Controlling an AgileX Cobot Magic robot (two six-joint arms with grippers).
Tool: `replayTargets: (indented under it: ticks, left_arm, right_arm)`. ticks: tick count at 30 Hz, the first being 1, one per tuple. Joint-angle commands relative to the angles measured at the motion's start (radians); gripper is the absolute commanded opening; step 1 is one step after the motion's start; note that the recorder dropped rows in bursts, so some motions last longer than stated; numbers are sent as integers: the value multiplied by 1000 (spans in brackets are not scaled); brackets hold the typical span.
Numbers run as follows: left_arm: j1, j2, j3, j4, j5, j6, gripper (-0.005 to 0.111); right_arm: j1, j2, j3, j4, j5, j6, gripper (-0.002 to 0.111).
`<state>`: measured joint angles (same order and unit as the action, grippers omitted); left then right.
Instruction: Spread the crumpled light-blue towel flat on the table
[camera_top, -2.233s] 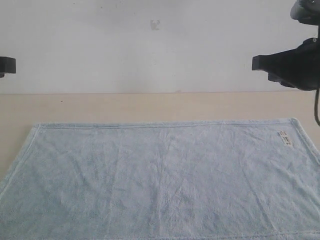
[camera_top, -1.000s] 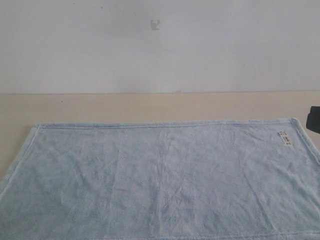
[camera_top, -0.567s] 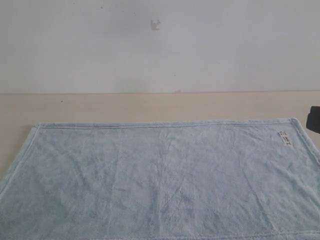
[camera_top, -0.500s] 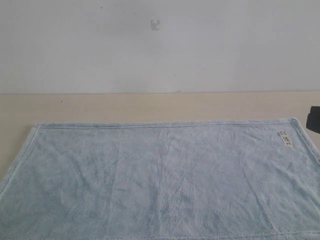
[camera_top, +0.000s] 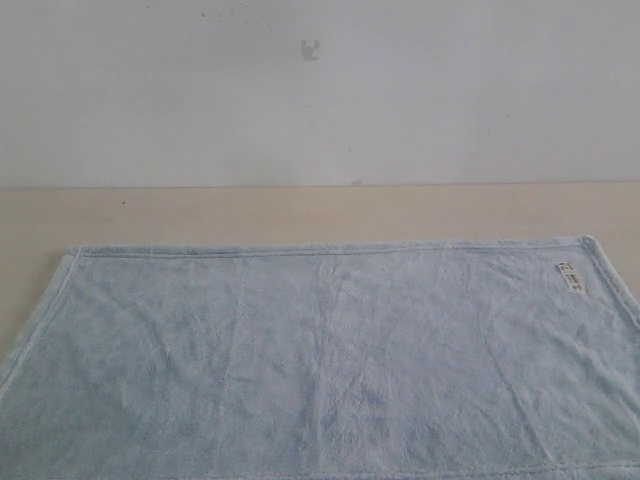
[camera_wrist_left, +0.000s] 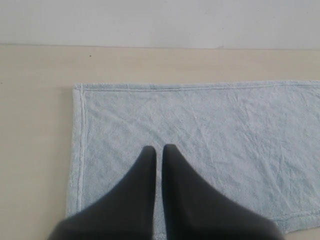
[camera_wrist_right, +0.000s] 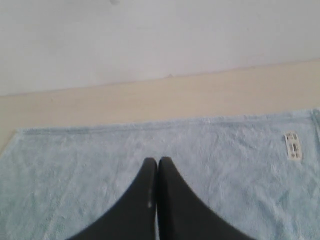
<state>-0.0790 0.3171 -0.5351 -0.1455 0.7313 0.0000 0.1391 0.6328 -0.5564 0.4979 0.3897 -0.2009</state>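
The light-blue towel (camera_top: 320, 355) lies spread flat on the pale beige table (camera_top: 300, 212), hemmed edges straight, with faint creases across it. Its small white label (camera_top: 572, 277) sits near the far right corner. Neither arm shows in the exterior view. In the left wrist view my left gripper (camera_wrist_left: 159, 148) is shut with nothing in it, raised above the towel (camera_wrist_left: 210, 130) near its left hem. In the right wrist view my right gripper (camera_wrist_right: 157, 161) is shut and empty, high over the towel (camera_wrist_right: 90, 165), with the label (camera_wrist_right: 293, 145) off to one side.
A plain white wall (camera_top: 320, 90) rises behind the table's far edge. A strip of bare table (camera_wrist_left: 35, 125) lies left of the towel, and another runs between the towel and the wall.
Both dark arm parts at the frame edges have drawn out of the exterior view, the right one last. The towel has not moved.
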Motion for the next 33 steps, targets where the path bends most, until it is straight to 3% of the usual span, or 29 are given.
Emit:
replayTargets:
  ticks: [1,22,33]
  left_arm:
    - [-6,-7,3,-8,-5,0,4]
    - [-6,-7,3,-8,-5,0,4]
    - [-6,-7,3,-8,0,0,4]
  right_arm:
    - [0,-165,0,-3,0,0,0]
    - [0,-441,4,-3,-6,0,0]
    - [-2,-552,253,-35,-76,5,0]
